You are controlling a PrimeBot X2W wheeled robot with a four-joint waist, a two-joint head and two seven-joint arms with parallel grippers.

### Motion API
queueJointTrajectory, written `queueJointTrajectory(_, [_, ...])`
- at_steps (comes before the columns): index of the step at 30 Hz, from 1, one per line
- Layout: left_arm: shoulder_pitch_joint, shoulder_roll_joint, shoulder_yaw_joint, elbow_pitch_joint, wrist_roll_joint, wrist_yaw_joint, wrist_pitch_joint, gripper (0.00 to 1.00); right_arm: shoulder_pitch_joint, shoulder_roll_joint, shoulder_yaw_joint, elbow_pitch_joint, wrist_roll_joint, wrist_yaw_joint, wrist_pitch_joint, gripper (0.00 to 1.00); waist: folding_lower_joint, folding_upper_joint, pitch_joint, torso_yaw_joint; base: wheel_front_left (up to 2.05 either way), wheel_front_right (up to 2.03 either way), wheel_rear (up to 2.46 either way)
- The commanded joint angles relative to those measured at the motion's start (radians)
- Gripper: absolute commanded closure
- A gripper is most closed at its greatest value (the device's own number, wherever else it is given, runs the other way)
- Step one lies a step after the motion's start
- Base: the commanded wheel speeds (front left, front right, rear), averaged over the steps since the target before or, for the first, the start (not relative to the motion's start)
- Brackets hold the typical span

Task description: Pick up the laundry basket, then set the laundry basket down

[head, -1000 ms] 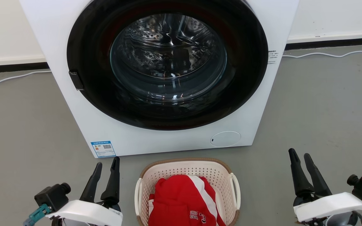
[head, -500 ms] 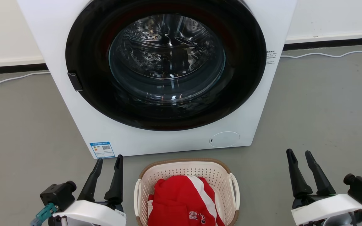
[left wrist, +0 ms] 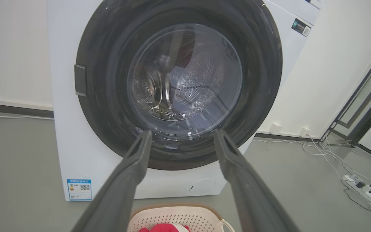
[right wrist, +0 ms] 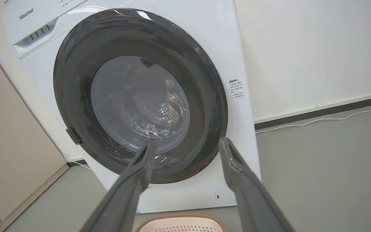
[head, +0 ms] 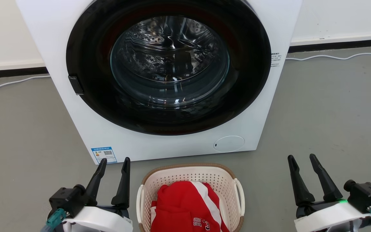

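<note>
The laundry basket (head: 188,176) sits on the grey floor (head: 333,112) at bottom centre of the head view, just in front of the washer (head: 172,146), w/ a red-and-white garment (head: 185,206) heaped inside. Its white loop handles (head: 241,196) are free, nothing touching them. Lower left: left hand (head: 115,160), just beside the basket but apart from it, fingers spread, holding nothing. Lower right: right hand (head: 301,156), well apart from the basket, likewise released & empty. Both point up-frame at the washer door.

Step, as I judge it: pre-grasp approach. Pick-up not yet begun.

Next move prob. calls for both hands to drop and come inward to the handles, the right w/ farther to go, then close evenly so the load doesn't tip. The washer front is close, so little room up-frame.

Writing: "Hisense" (right wrist: 26,14), upper left of the right wrist view. Blue QR label (head: 104,154) and side sticker (head: 275,59): print too small to read. White lettering on the garment is cut by the frame bottom, can't read it.
</note>
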Motion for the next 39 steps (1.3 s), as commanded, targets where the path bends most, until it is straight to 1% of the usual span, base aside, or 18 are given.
queueJointTrajectory(1, [-0.032,0.008,0.021,-0.029,0.024,-0.006,-0.016,0.0,-0.053,-0.019,0.024,-0.017,-0.025,0.007,-0.018,0.0,-0.0001,0.0,0.0,-0.001,0.0,0.0,0.0])
queueJointTrajectory(12, [-0.036,0.008,0.016,-0.033,0.133,-0.006,-0.048,0.0,-0.057,-0.032,0.042,-0.022,-0.136,0.008,-0.049,0.0,-0.0001,0.0,-0.003,-0.007,0.0,0.0,0.0])
queueJointTrajectory(29, [-0.034,0.007,0.034,-0.011,0.112,-0.006,-0.048,0.0,-0.055,-0.024,0.04,-0.019,-0.126,0.008,-0.049,0.0,-0.0001,0.0,0.007,-0.016,0.0,0.0,0.0])
queueJointTrajectory(35, [-0.034,0.007,0.046,-0.002,0.105,-0.006,-0.048,0.0,-0.057,-0.025,0.04,-0.014,-0.116,0.008,-0.049,0.0,-0.0001,0.0,0.024,-0.023,0.0,0.0,0.0])
queueJointTrajectory(39, [-0.041,0.007,0.059,0.008,0.103,-0.006,-0.048,0.0,-0.062,-0.026,0.039,-0.016,-0.113,0.008,-0.049,0.0,-0.0001,0.0,0.055,-0.029,0.0,0.0,0.0])
